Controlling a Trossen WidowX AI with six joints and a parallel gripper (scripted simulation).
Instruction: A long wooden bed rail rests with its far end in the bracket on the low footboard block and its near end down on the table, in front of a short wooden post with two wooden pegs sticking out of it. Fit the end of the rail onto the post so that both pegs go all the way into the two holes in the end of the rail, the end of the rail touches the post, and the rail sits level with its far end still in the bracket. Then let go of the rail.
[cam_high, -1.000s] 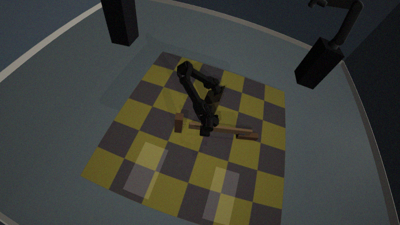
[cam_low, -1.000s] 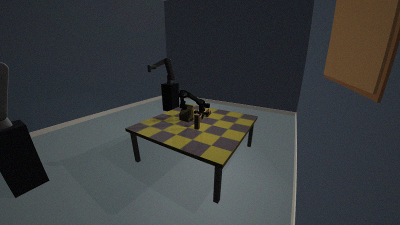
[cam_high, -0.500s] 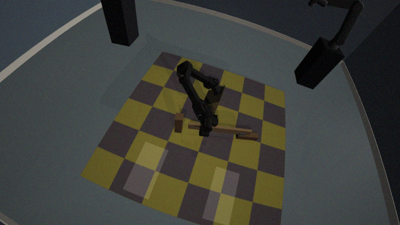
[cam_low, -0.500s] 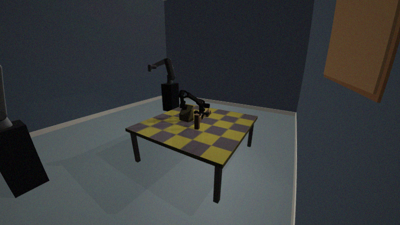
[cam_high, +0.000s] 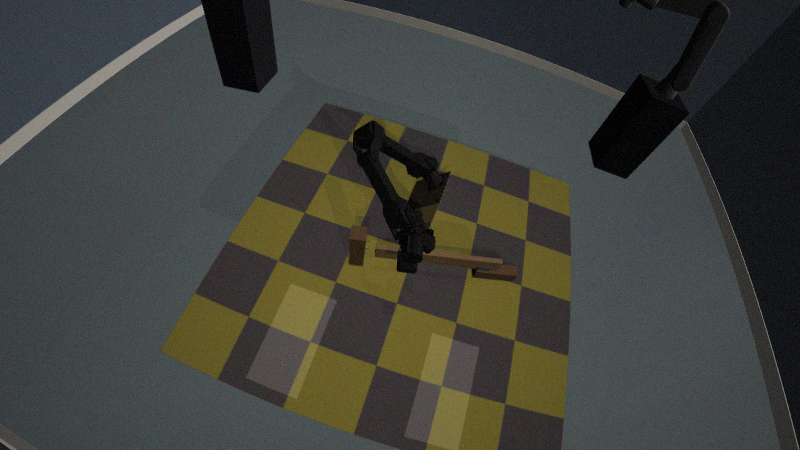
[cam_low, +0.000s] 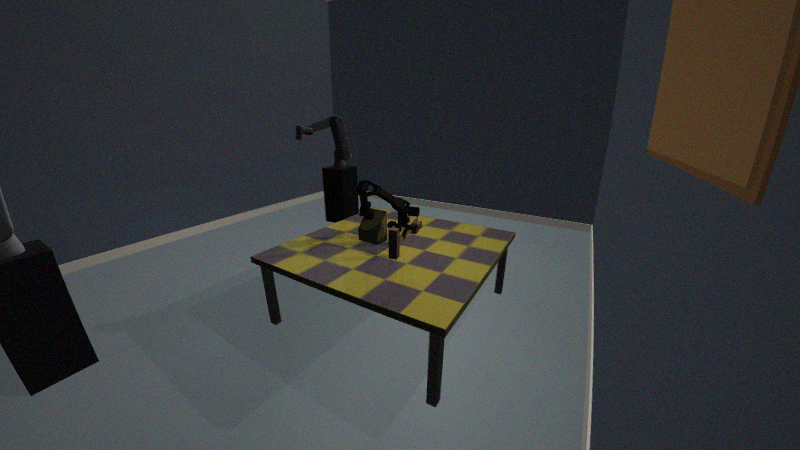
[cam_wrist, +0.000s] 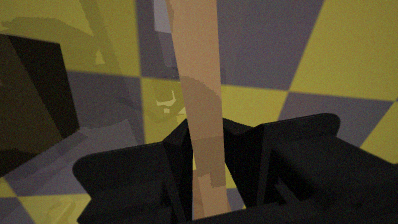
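The wooden rail (cam_high: 461, 259) (cam_wrist: 197, 60) runs left to right in the top view. My gripper (cam_high: 411, 255) (cam_wrist: 207, 142) is shut on it, nearer its post end. That end is raised off the table, with a small gap between it and the upright wooden post (cam_high: 358, 246) (cam_low: 394, 244). The pegs show only faintly on the post's rail side, outside the rail. The rail's far end lies over the low footboard block (cam_high: 503, 273); whether it sits fully in the bracket is too small to tell. The holes in the rail end are not visible.
A dark, sloped box (cam_high: 427, 195) (cam_low: 373, 227) (cam_wrist: 30, 105) stands on the checkered table (cam_high: 346, 358) (cam_low: 358, 282), behind the rail and near the arm's base. Two other arms on black pedestals (cam_high: 637, 125) (cam_low: 340, 193) stand on the floor away from the table.
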